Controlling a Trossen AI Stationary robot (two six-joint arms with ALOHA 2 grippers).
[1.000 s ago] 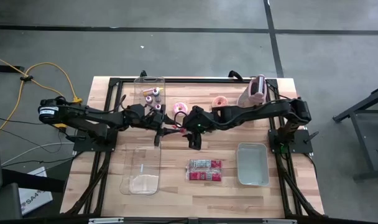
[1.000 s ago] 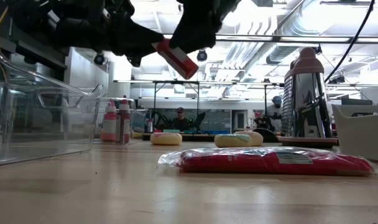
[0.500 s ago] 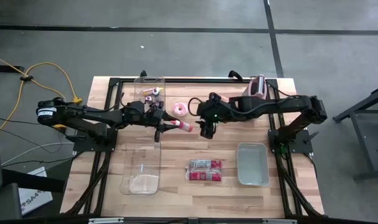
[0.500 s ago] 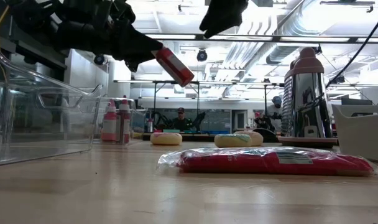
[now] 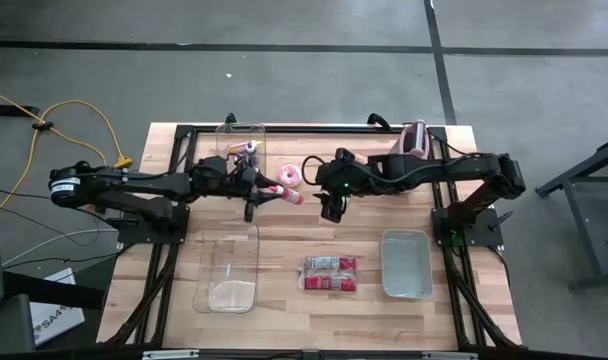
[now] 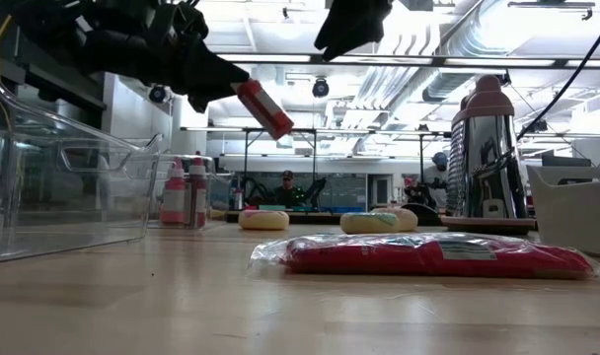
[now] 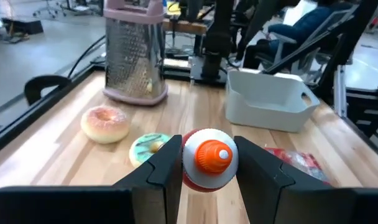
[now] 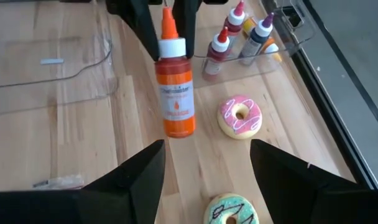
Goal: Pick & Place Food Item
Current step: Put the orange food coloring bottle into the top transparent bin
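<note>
Left gripper [image 7: 204, 171] round orange-capped red bottle [image 7: 207, 158]

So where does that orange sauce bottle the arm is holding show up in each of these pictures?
High view: the orange bottle lies sideways in the left gripper, beside the pink donut.
Low view: the bottle hangs tilted, high up left of centre.
Left wrist view: the bottle shows cap-first between the fingers.
Right wrist view: the bottle shows full length, beside the pink donut.
Shared landmark: the pink donut.
</note>
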